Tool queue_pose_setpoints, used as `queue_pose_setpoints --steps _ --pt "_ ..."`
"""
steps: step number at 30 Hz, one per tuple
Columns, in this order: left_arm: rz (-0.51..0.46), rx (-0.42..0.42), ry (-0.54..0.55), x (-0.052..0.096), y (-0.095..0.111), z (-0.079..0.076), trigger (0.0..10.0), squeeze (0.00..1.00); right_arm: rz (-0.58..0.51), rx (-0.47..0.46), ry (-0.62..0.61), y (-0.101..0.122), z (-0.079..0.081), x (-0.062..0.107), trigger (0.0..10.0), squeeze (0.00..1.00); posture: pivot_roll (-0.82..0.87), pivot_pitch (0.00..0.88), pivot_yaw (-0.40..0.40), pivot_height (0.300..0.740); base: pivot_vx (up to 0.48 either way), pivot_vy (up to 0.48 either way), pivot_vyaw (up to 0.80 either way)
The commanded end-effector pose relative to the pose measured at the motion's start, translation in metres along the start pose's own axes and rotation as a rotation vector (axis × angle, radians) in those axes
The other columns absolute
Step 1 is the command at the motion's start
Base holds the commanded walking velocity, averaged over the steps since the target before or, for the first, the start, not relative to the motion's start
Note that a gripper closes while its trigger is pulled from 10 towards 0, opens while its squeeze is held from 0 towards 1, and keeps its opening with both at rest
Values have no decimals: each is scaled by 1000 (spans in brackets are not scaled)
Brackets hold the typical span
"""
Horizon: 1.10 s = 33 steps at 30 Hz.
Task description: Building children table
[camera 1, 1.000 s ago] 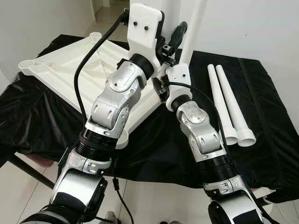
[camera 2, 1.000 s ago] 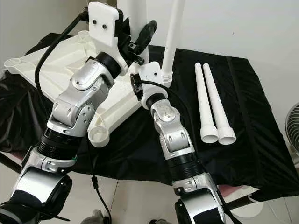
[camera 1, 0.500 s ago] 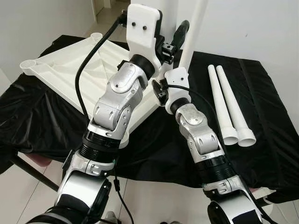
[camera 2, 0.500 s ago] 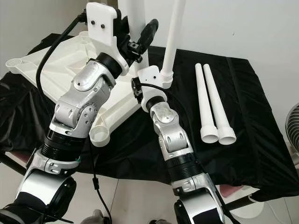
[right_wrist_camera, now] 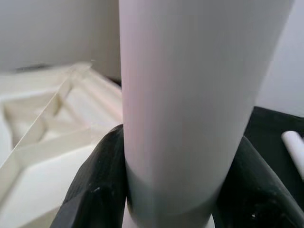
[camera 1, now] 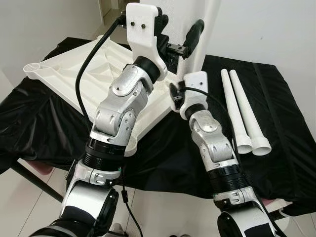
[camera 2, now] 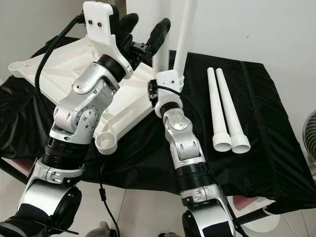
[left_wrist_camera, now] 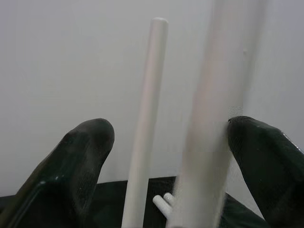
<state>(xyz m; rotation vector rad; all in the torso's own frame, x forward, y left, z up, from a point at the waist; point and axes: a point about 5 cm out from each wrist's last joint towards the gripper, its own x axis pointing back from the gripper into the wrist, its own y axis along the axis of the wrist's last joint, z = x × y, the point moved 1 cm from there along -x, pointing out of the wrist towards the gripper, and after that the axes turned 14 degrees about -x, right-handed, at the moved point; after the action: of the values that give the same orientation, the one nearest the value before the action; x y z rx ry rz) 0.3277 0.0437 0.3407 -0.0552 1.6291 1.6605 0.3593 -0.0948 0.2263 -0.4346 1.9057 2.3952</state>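
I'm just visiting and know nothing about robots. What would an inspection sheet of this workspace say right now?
Surface: black cloth over a table.
Job's things: white tabletop lying underside up; two upright legs; two loose legs lying side by side.
Clutter: nothing seen.
End effectors: right end effector shut on an upright leg; left end effector open around a leg.
Cables: black cable along the left arm.
Surroundings: white wall, tiled floor.

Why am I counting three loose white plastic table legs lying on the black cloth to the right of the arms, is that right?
Not quite: two white plastic table legs lie loose on the black cloth, side by side, as the right eye view shows. The right gripper is shut on an upright white leg, and another upright white leg stands behind.
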Motion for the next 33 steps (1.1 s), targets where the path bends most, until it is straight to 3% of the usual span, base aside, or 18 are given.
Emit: queue_pose_setpoints --steps 1,3,5,8,9,10,14,15,19,23,27,33 --pt "44 -17 32 7 -8 10 10000 0 -52 -46 -33 5 -8 3 10000 0 154 46 -26 740 0 0 0" --pt "65 -38 40 11 -13 15 10000 0 -67 -47 -35 7 -10 4 10000 0 154 49 -26 740 0 0 0" --pt "164 -121 63 29 -34 30 10000 0 -104 -63 -21 9 -14 12 10000 0 152 55 -27 740 0 0 0" --pt "208 -168 68 38 -44 36 10000 0 -116 -72 -14 10 -16 15 10000 0 152 56 -26 740 0 0 0" --pt "243 -203 65 45 -51 39 10000 0 -126 -80 -8 11 -17 18 10000 0 152 56 -26 740 0 0 0" --pt "317 -281 42 61 -69 43 10000 0 -150 -97 13 14 -18 22 10000 0 152 60 -26 740 0 0 0" --pt "411 -291 -13 75 -86 43 10000 0 -170 -106 31 18 -18 25 10000 0 154 61 -27 740 0 0 0" --pt "461 -331 -41 82 -93 43 10000 0 -190 -116 44 19 -18 26 10000 0 154 61 -27 740 0 0 0" --pt "545 -293 -108 92 -105 40 10000 0 -217 -123 67 23 -17 27 10000 0 157 68 -26 740 0 0 0" --pt "581 -296 -147 98 -111 39 10000 0 -230 -130 82 26 -17 29 10000 0 156 69 -25 740 0 0 0" --pt "607 -357 -304 114 -115 33 10000 0 -239 -130 91 28 -19 32 10000 0 152 75 -25 740 0 0 0" --pt "653 -369 -423 132 -117 34 10000 0 -246 -120 94 29 -23 33 10000 0 148 78 -26 740 0 0 0"
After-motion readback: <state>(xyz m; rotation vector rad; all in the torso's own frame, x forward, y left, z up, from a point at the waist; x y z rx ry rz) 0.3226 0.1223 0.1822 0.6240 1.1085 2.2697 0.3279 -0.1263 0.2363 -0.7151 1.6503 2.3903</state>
